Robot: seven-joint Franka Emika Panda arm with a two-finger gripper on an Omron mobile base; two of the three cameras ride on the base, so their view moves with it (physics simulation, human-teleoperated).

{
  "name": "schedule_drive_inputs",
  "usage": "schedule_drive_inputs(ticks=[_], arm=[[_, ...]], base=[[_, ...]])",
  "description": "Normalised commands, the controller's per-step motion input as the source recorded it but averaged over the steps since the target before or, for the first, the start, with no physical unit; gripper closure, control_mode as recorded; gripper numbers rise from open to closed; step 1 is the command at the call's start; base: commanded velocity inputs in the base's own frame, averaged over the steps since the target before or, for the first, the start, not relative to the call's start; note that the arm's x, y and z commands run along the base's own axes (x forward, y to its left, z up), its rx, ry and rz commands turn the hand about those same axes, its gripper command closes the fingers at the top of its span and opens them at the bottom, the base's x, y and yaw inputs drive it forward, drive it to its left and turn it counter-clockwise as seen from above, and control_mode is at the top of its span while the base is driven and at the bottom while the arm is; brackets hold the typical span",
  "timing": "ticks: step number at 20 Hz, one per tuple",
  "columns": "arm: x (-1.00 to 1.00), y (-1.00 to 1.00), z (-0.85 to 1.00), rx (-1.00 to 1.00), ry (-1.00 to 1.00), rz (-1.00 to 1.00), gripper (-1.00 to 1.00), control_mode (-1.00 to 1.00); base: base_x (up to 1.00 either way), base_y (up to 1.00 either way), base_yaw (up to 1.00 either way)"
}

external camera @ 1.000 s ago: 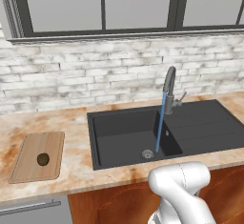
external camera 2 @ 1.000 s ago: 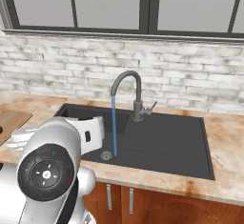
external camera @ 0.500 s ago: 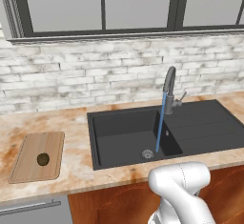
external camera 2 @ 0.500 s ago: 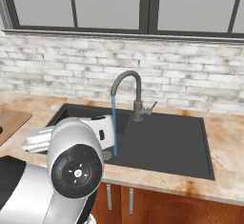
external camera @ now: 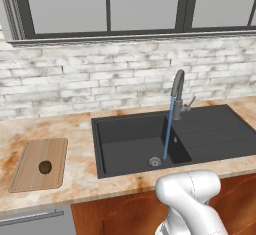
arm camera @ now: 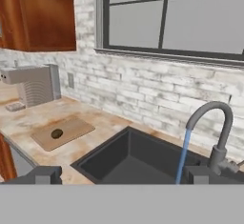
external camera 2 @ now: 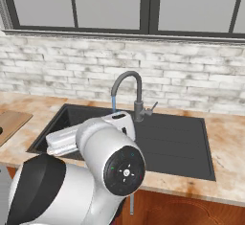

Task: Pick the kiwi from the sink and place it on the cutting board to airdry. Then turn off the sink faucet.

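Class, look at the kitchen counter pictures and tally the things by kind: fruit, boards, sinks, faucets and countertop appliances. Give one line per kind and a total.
Fruit: 1, the kiwi
Boards: 1, the cutting board
Sinks: 1, the sink
Faucets: 1, the sink faucet
Countertop appliances: 1, a grey machine
Total: 5

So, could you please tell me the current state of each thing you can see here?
Small brownish-olive kiwi: lying on the board.
Light wooden cutting board: flat on the counter, left of the sink.
Matte black sink: basin holds no fruit.
Dark grey arched faucet: running, blue stream falling.
Gripper: fingers open, holding nothing.
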Motion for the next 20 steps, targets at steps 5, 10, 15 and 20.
schedule_drive_inputs(ticks=[5, 10, 15, 20], arm=[[0.32, -0.08, -0.06, 0.0, 0.0, 0.05, -1.0, -1.0], [0.31, 0.0, -0.43, -0.02, -0.07, 0.0, -1.0, -1.0], [0.37, 0.01, -0.32, 0.0, -0.05, 0.0, -1.0, -1.0], [0.44, 0.0, 0.0, 0.01, 0.0, 0.0, -1.0, -1.0]], base=[[0.0, 0.0, 0.0], [0.0, 0.0, 0.0], [0.0, 0.0, 0.0], [0.0, 0.0, 0.0]])
